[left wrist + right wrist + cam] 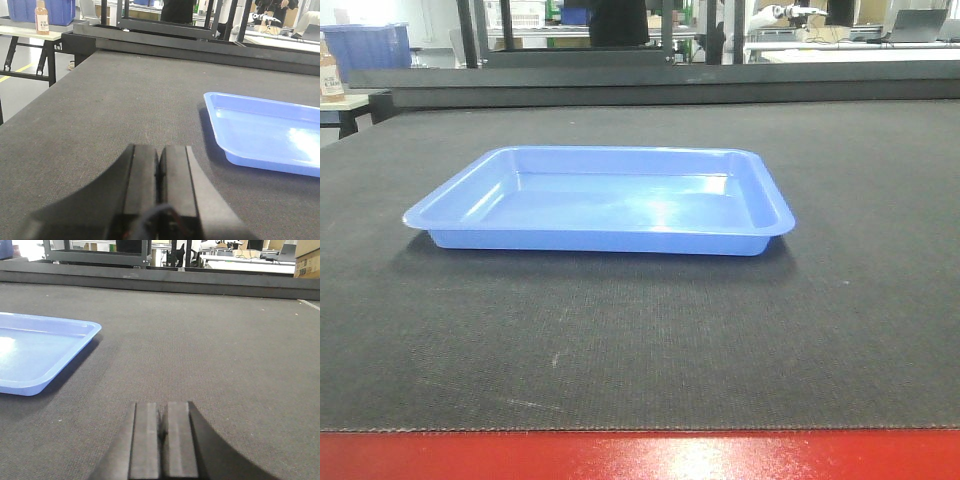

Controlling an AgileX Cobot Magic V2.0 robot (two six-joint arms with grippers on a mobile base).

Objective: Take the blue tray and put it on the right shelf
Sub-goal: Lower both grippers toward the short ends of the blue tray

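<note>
The blue tray (600, 205) lies flat on the bench (650, 350), between the left pincer (160, 150) and the right pincer (161, 407), touching neither. Both pincers are pressed together on nothing. Contents of the distant dark-blue bin (365, 50) cannot be told.

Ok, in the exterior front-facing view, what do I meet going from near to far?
Red table edge → black mat → blue tray → dark rail at the table's far side → dark-blue bin, far left background.
</note>
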